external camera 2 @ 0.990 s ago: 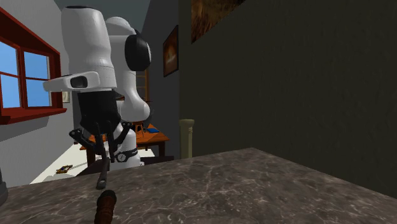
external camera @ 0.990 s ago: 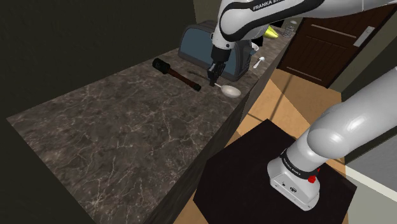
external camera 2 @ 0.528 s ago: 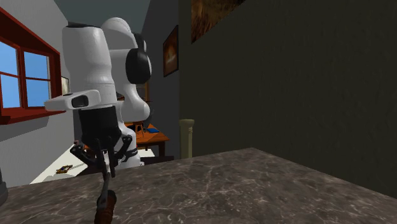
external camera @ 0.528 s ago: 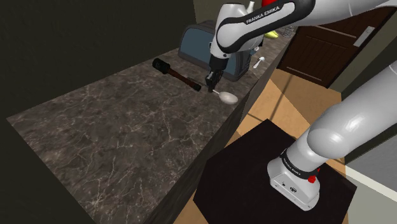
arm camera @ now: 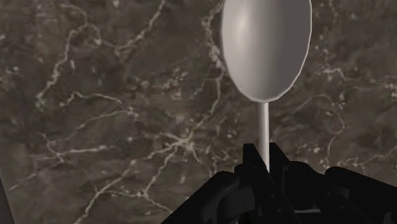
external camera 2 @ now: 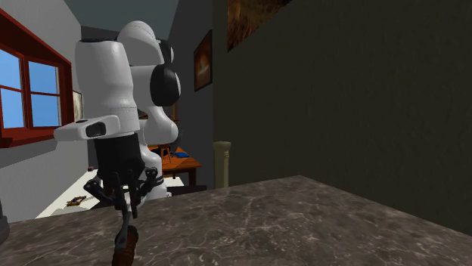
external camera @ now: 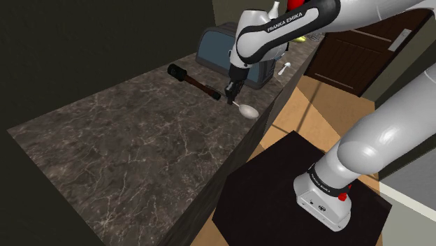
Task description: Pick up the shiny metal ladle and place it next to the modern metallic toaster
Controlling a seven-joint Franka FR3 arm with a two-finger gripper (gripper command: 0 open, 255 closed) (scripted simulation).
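The slim handle of the pale grey, shiny, round-bowled ladle (arm camera: 266, 48) is clasped between the closed jaws of the all-black two-finger gripper (arm camera: 262, 167). The bowl is positioned low at the edge of the dark marbled countertop (external camera: 140, 133), near the blue-grey boxy toaster (external camera: 222, 45); contact with the surface cannot be determined.

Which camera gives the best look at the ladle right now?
The wrist view: the ladle shows large, with its pale bowl and thin handle, clasped in the hand. The shoulder view shows it small, near the edge of the counter. In the second exterior view I cannot tell it apart.
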